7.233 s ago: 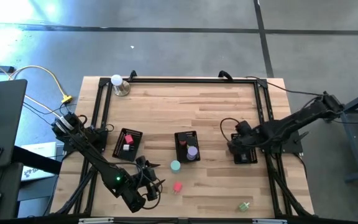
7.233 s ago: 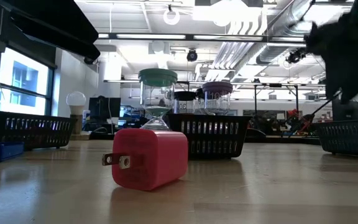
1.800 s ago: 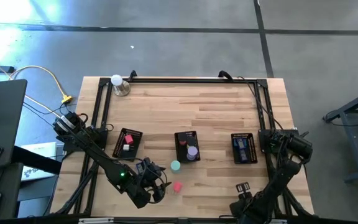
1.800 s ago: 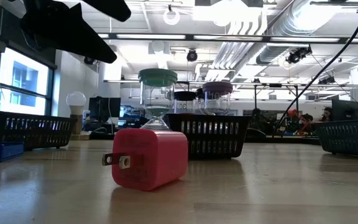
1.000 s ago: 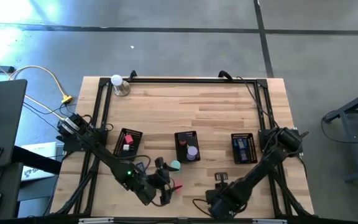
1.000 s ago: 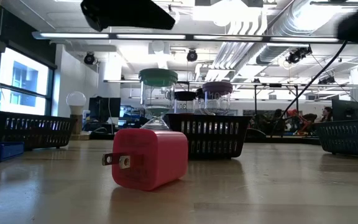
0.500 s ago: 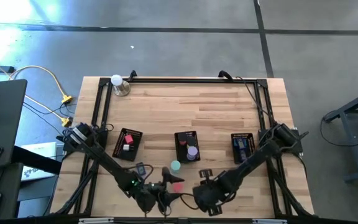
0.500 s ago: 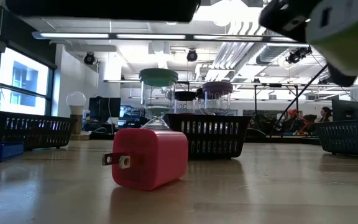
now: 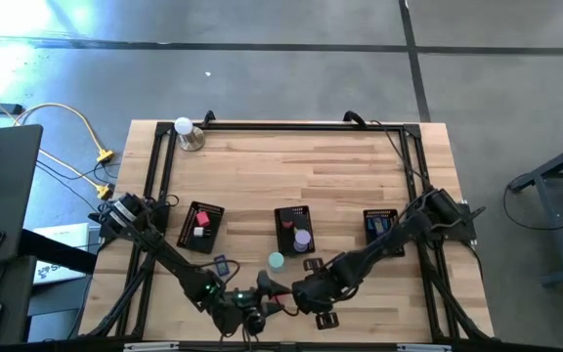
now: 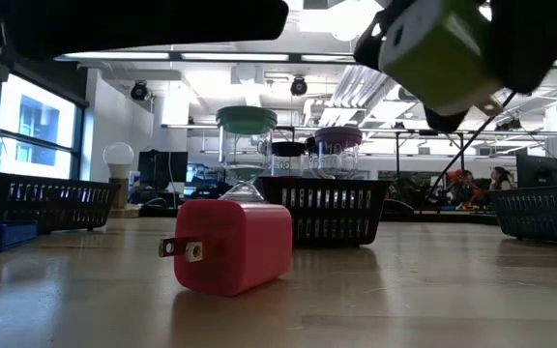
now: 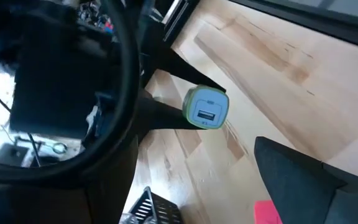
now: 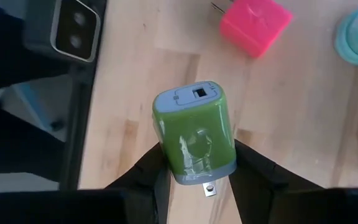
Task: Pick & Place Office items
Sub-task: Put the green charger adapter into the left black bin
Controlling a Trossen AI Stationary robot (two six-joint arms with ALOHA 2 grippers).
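Note:
A green charger block point(image 12: 194, 130) hangs above the table's near middle with my right gripper point(image 9: 303, 291) shut on it; the low view shows the green charger point(image 10: 441, 53) well above the wood. A pink charger block point(image 10: 230, 246) lies on its side on the table, just beyond the green one point(image 12: 255, 25). A teal-capped sand timer stands behind it. My left gripper point(image 9: 265, 307) hovers open beside the pink block, near the front edge, and holds nothing. In the left wrist view the green block point(image 11: 206, 107) faces it. My right gripper pinches the green charger's two long sides point(image 12: 165, 155) between its two fingers point(image 12: 253, 168), at the prong end. The fingers slant steeply down from above and lie along the block. The block is lifted clear, tilted, its port face pointing away from the gripper.
Three black mesh trays stand in a row mid-table: the left tray point(image 9: 200, 227), the middle tray point(image 9: 294, 232) with a purple-capped sand timer, the right tray point(image 9: 383, 232) with blue pieces. A white ball on a metal base point(image 9: 186, 132) sits at the far left corner.
My right gripper has carried the green charger toward the table's left, up to the pink block, keeping it clear of the wood. My left gripper has rolled about its own axis and shifted a little toward the near edge, staying open.

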